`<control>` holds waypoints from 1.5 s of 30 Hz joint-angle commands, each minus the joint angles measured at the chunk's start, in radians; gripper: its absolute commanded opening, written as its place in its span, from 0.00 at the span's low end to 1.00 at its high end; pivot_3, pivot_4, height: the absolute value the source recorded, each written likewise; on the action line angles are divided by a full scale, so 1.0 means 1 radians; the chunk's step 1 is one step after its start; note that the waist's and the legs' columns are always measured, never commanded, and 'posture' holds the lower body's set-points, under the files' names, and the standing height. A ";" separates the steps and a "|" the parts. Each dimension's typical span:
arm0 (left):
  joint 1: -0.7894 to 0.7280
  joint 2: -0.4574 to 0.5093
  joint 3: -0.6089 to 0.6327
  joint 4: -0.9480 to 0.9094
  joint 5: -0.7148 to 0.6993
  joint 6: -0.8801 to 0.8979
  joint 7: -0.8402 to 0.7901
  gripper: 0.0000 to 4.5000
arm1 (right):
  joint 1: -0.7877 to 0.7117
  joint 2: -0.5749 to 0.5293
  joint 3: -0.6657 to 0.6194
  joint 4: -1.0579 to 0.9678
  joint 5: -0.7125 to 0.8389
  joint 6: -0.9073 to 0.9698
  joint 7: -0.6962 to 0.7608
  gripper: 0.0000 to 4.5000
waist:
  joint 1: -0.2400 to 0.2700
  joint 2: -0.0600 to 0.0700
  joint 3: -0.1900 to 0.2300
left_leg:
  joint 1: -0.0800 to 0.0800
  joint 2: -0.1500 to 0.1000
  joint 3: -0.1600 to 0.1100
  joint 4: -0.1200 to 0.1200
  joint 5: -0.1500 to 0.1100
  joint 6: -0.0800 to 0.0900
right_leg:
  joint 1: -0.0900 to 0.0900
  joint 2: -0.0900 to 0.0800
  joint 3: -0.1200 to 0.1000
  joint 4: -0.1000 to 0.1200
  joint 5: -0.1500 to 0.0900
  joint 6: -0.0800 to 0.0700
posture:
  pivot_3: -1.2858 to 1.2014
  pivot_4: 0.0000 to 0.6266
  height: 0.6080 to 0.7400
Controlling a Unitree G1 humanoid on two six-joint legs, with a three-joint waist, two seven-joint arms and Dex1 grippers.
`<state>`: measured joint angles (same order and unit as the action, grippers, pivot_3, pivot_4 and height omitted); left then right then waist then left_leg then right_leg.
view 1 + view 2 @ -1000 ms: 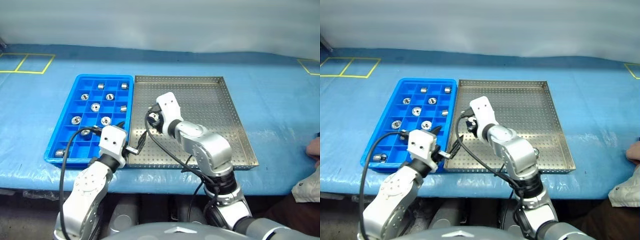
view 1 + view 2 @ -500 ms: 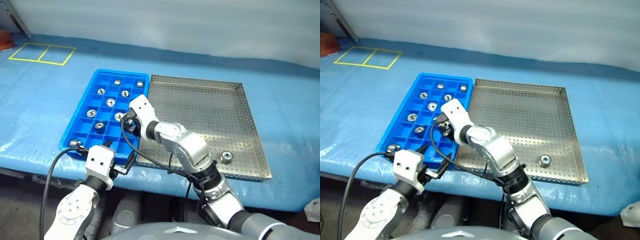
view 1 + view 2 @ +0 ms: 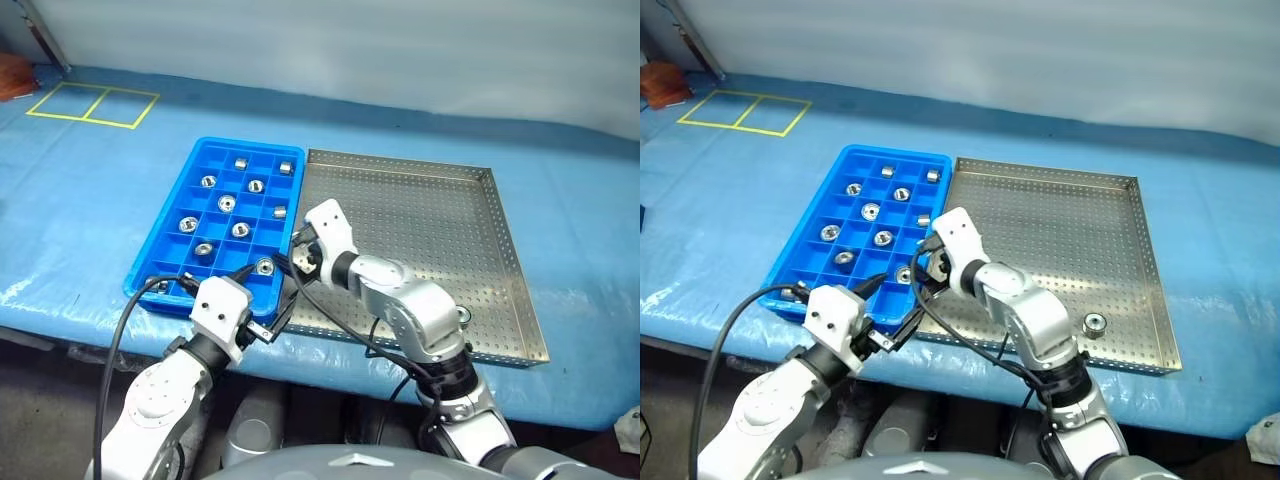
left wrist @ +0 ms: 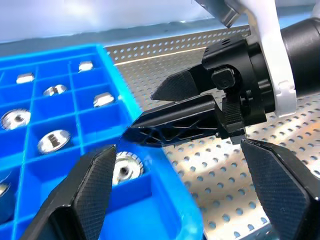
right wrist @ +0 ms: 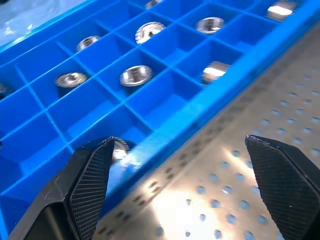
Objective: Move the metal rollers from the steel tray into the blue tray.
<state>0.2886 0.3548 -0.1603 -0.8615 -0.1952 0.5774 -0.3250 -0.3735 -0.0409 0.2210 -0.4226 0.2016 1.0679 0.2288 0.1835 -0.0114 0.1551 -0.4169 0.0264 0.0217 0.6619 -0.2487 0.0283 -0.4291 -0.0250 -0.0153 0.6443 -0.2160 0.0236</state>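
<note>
Just beside the empty, spread right gripper (image 3: 290, 262), a roller (image 3: 264, 266) inside the blue tray (image 3: 160, 225).

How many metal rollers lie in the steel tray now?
1. The roller lies by the near rim of the steel tray, toward the robot's right. The right arm covers part of the tray, so another may be hidden.

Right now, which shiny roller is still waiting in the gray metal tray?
Find the steel tray to the right of the blue tray. The last roller lies near the tray's front right corner, alone on the perforated floor, while every other roller sits in a blue compartment.
</note>
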 commanded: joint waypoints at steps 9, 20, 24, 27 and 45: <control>-0.230 0.024 -0.094 0.153 -0.078 -0.002 -0.156 0.96 | 0.134 0.013 -0.263 -0.244 -0.058 0.130 -0.204 0.99 | -0.150 0.001 0.000 | 0.001 0.000 0.002 0.000 0.000 0.000 | 0.001 0.000 0.003 0.001 0.003 0.004 | 0.52 0.24 1.00; -0.286 0.046 -0.162 0.200 -0.070 -0.010 -0.217 0.96 | 0.285 0.037 -0.264 -0.253 -0.094 0.097 -0.262 0.99 | -0.211 0.001 -0.001 | 0.004 0.001 0.005 0.000 0.000 0.000 | 0.001 0.001 0.008 0.003 0.004 0.005 | 0.50 0.24 1.00; -0.277 0.046 -0.165 0.195 -0.070 -0.008 -0.212 0.96 | 0.347 0.031 -0.277 -0.267 -0.098 0.107 -0.265 0.99 | -0.211 0.001 -0.001 | 0.004 0.000 0.008 0.001 0.000 0.001 | 0.001 0.001 0.011 0.003 0.004 0.005 | 0.51 0.24 1.00; -0.273 0.049 -0.171 0.192 -0.065 -0.003 -0.209 0.96 | 0.370 0.021 -0.266 -0.273 -0.097 0.118 -0.257 0.99 | -0.210 0.001 -0.001 | 0.005 0.000 0.009 0.002 0.000 0.001 | 0.001 0.001 0.012 0.003 0.003 0.005 | 0.51 0.24 1.00; -0.243 0.033 -0.184 0.164 -0.039 0.008 -0.138 0.96 | 0.186 0.015 -0.149 -0.373 -0.055 0.344 -0.218 0.37 | -0.195 0.000 -0.001 | 0.005 0.000 0.010 0.002 0.000 0.002 | 0.000 0.001 0.013 0.004 0.004 0.005 | 0.54 0.24 1.00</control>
<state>0.0441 0.3950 -0.3425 -0.6477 -0.2375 0.5868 -0.4749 -0.1572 -0.0305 0.0707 -0.7483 0.1291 1.4011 0.0017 -0.0118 -0.0117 0.1539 -0.4117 0.0263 0.0312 0.6640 -0.2485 0.0301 -0.4287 -0.0241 -0.0022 0.6477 -0.2121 0.0285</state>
